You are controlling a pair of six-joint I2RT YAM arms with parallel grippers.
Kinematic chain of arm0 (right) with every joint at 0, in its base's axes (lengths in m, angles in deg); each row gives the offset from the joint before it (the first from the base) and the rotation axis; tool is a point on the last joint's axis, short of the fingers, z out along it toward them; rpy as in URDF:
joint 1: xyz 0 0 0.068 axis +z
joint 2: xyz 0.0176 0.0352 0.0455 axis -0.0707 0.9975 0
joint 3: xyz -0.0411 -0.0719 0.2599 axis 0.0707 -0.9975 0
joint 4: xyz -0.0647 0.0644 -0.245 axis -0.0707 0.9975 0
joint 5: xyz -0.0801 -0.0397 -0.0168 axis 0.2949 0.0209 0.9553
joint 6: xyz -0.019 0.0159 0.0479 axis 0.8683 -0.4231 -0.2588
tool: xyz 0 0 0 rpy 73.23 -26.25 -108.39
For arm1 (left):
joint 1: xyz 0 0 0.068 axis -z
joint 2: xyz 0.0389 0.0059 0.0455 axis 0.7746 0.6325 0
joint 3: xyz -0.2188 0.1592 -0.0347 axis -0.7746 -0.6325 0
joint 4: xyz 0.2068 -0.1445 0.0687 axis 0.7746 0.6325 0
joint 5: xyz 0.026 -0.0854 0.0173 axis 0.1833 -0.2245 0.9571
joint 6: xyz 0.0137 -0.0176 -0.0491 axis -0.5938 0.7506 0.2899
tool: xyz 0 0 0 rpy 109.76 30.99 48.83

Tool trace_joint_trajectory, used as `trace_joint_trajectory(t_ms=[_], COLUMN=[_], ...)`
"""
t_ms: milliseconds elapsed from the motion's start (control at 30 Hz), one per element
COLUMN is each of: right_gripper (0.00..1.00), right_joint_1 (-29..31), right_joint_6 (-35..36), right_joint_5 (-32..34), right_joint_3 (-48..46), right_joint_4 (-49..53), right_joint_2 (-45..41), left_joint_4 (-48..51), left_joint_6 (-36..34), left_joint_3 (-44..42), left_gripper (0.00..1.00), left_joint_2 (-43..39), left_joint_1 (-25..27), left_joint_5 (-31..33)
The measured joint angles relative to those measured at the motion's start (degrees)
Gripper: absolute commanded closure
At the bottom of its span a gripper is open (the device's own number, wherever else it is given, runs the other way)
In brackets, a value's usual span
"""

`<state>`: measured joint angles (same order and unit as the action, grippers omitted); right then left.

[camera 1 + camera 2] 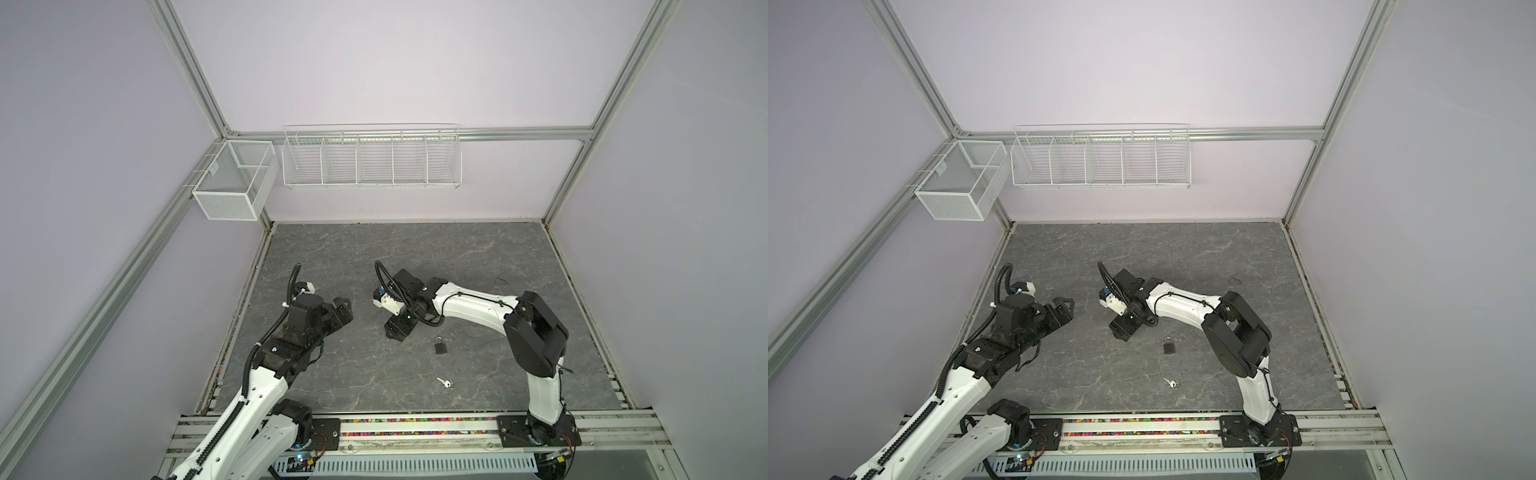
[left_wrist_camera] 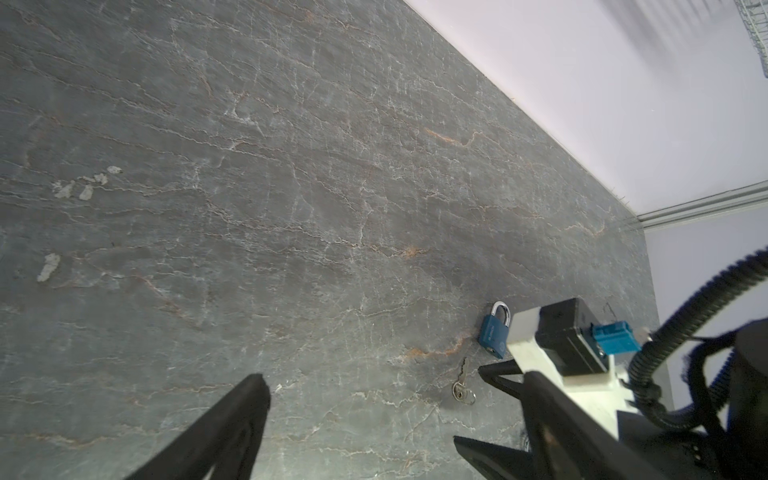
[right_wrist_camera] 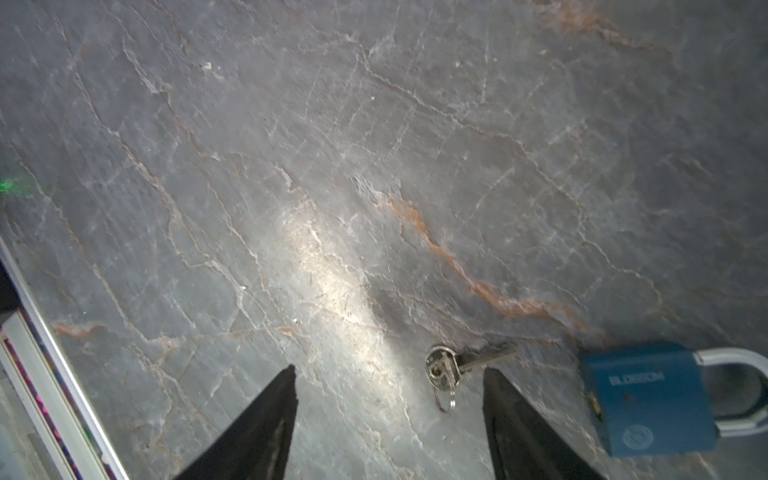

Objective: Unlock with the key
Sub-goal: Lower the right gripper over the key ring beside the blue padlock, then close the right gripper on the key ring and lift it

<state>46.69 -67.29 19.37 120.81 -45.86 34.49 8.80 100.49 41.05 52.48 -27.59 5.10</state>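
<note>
Status: the task is at its start. No step toward unlocking is complete.

The blue padlock lies flat on the grey stone-pattern table, in front of the right arm. The key, on its small ring, lies near it toward the front rail, apart from the lock and not inserted. In the right wrist view the shackle appears seated in the padlock body, though the frame edge cuts it off.

The right gripper hangs above the table with its jaws apart and nothing held. The left gripper stands off to the left, jaws wide and empty.

Remaining, as I judge it: grasp the key, secure the padlock, insert, turn, release the shackle.
</note>
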Motion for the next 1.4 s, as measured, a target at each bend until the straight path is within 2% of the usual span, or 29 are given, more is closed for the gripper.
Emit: trace_joint_trajectory(t_ms=[433, 900, 1233, 1400], right_gripper=[0.37, 0.51, 0.67, 0.67], right_joint_1=[0.1, 1.1, 1.1, 1.1], right_joint_6=[2.1, 2.3, 2.1, 2.1], right_joint_5=[-0.4, 3.1, 5.8, 6.6], right_joint_3=[0.5, -2.4, -3.4, -3.4], right_joint_4=[1.9, 2.5, 2.4, 2.3], right_joint_2=[2.7, 1.1, 0.8, 0.7], left_joint_4=[0.9, 0.9, 0.9, 0.9], left_joint_6=[0.0, 0.0, 0.1, 0.1], left_joint_3=[-0.1, -0.3, -0.3, -0.4], left_gripper=[0.05, 0.05, 0.05, 0.05], left_joint_2=[0.0, -0.6, -0.8, -0.8], left_joint_1=[0.0, 0.0, 0.0, 0.0], left_joint_5=[0.9, 0.9, 0.9, 0.9])
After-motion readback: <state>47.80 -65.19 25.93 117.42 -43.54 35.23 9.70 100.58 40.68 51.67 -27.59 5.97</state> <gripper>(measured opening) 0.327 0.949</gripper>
